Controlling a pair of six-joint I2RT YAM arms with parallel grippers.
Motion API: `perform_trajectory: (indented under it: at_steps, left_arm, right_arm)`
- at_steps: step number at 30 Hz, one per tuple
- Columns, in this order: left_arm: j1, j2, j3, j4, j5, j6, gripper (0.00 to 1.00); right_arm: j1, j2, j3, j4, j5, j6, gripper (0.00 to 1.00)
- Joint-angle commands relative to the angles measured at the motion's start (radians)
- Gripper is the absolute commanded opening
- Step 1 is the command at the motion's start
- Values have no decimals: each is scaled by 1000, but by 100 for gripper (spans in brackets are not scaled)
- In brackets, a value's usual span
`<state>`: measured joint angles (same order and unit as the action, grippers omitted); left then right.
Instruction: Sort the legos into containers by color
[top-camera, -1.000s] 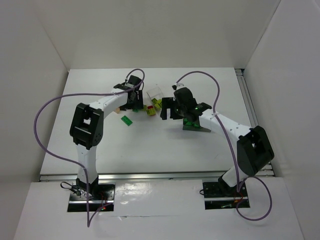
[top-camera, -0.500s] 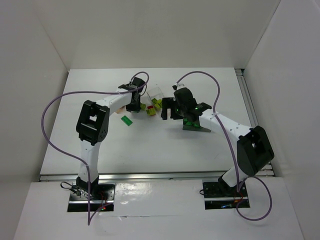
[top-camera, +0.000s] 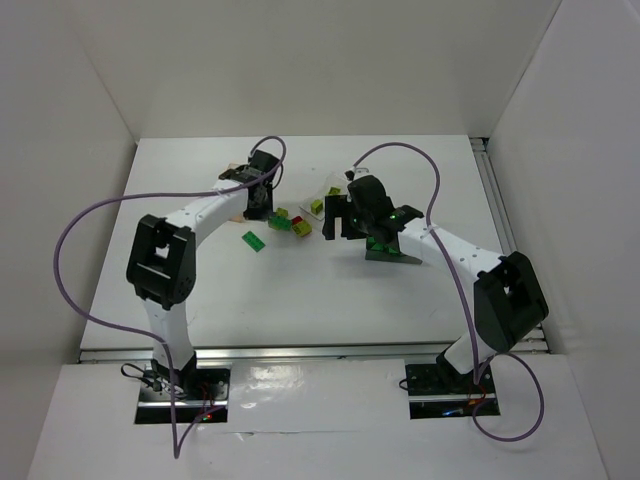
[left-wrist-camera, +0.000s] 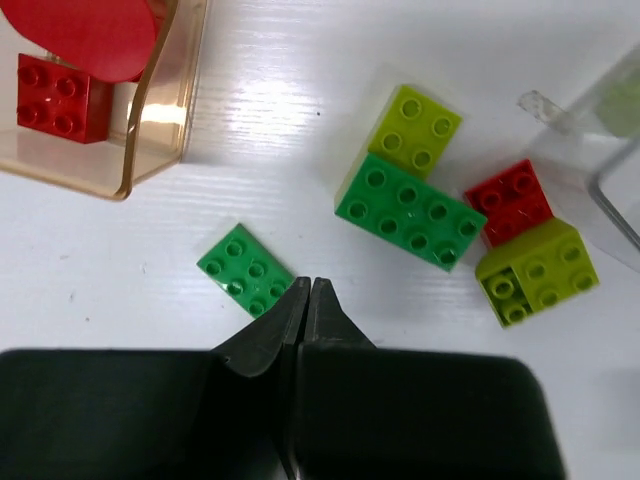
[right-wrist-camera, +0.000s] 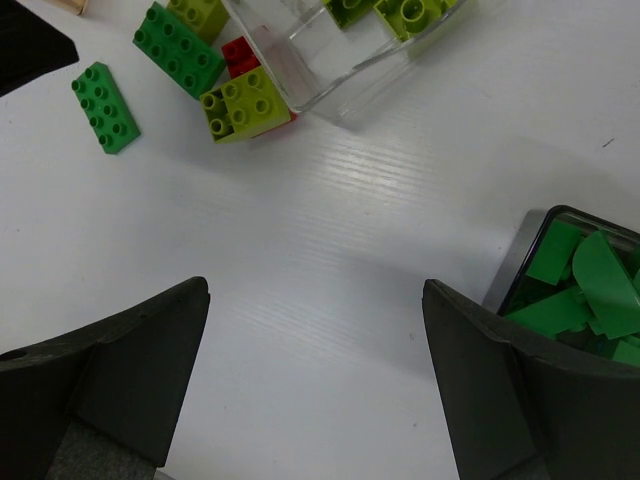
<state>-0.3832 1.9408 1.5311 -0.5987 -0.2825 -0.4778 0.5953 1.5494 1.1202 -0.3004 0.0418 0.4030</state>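
My left gripper (left-wrist-camera: 308, 286) is shut with nothing between its jaws, its tips just beside a flat green lego (left-wrist-camera: 245, 268). Past it lie a dark green lego (left-wrist-camera: 410, 210), two yellow-green legos (left-wrist-camera: 415, 130) (left-wrist-camera: 537, 270) and a red one (left-wrist-camera: 510, 200). The orange container (left-wrist-camera: 150, 110) holds a red lego (left-wrist-camera: 52, 95). My right gripper (right-wrist-camera: 315, 330) hangs open over bare table, between the clear container (right-wrist-camera: 330, 60) holding yellow-green legos (right-wrist-camera: 410, 12) and the dark container (right-wrist-camera: 530, 260) holding green legos (right-wrist-camera: 580, 290). From above, the left gripper (top-camera: 258, 205) covers the orange container.
White walls close in the table (top-camera: 300, 290) on the left, back and right. Purple cables loop over both arms. The right gripper (top-camera: 340, 222) hovers just right of the loose lego cluster (top-camera: 290, 222), with the flat green lego (top-camera: 253, 240) to the left.
The left gripper's jaws have closed on nothing, and that arm has swung its elbow out to the left. The right arm has stayed still.
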Motion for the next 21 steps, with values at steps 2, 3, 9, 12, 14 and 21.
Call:
perform_trajectory:
  at_steps: [2,3,9,12,14,21]
  left_arm:
    - [-5,-103,-32,-12,42,-42,10]
    - [-5,-115,-45,-12,42,-42,10]
    - [-5,-137,-6,-61,42,-76,13]
    - [-5,-89,32,-84,78,-163,26]
    - [-5,-63,41,-111,78,-218,51]
    - [-14,59,112,-124,65,-393,89]
  right_arm:
    - [8,-9,26,-5,13,2,94]
    - [8,-9,26,-5,13,2,94]
    - [8,-9,26,4,13,2,94]
    - [8,0,26,4,13,2,94]
    - [8,0,35,4,13,2,94]
    - [8,-11,15,4,13,2,94]
